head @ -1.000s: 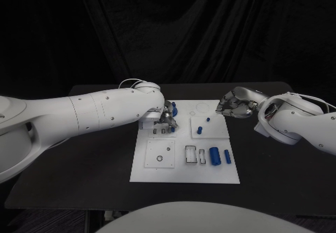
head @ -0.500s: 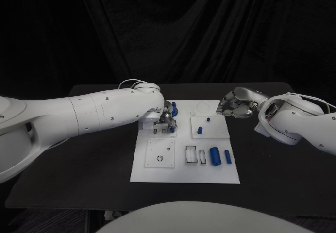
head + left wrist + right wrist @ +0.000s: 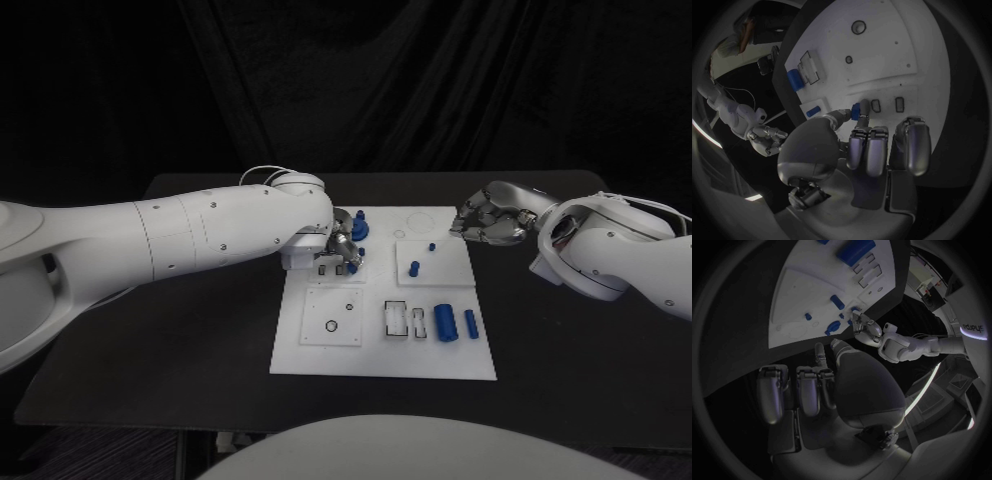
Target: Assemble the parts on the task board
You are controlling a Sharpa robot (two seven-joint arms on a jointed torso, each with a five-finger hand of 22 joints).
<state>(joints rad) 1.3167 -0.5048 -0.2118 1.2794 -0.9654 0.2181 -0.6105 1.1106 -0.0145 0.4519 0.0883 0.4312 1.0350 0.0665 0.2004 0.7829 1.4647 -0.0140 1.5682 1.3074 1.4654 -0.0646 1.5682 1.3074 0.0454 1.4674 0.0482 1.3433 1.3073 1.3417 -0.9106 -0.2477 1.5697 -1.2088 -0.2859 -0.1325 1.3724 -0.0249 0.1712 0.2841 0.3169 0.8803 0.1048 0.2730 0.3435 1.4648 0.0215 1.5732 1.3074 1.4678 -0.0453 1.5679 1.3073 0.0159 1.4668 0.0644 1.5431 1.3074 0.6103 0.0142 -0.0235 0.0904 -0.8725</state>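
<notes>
Left hand (image 3: 342, 248) pinched a small blue part (image 3: 855, 111) over the task board (image 3: 384, 350); right hand (image 3: 490, 220) hovered off the board's far right corner, fingers curled on nothing.

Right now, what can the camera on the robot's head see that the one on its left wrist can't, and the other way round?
Head view alone: the whole task board and the thin blue rod lying at its near edge.

Left wrist view alone: a person beyond the table.

Both: the white board, blue parts, the small one pinched at the left hand's fingertips among them, and the right hand, curled off the board's edge.

White task board (image 3: 382, 345) mid-table, small blue parts (image 3: 444, 322) lying on it
</notes>
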